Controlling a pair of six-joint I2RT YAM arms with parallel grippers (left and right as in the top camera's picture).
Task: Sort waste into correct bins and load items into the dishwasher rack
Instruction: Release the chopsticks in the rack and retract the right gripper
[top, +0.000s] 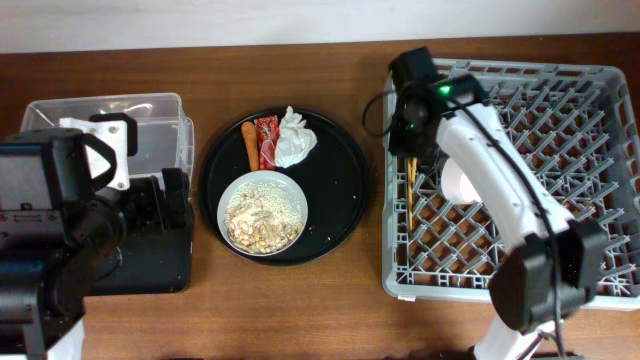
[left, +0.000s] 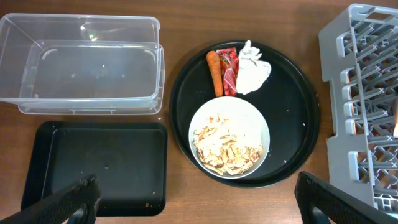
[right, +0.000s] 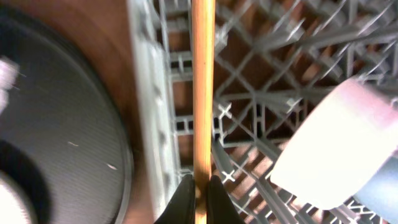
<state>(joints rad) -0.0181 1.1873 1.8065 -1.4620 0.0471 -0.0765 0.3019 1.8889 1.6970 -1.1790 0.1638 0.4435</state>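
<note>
Right hand (right: 199, 188), pointing down into the dishwasher rack (right: 148, 93), pinches the chopsticks (right: 203, 74).

Your counter (left: 180, 25): brown wood. You see four things directly on it: clear tub (left: 87, 106) far left, flat black tray (left: 99, 162) just beside it, round black tray (left: 292, 118) mid, grey rack (left: 339, 93) right.

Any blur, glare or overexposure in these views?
Right wrist: soft throughout, rack lattice smeared, white bowl blown out, only the chopsticks fairly crisp. Left wrist: sharp, small glare patch on the clear tub. Overhead: sharp except the blurred right arm, evenly lit.
</note>
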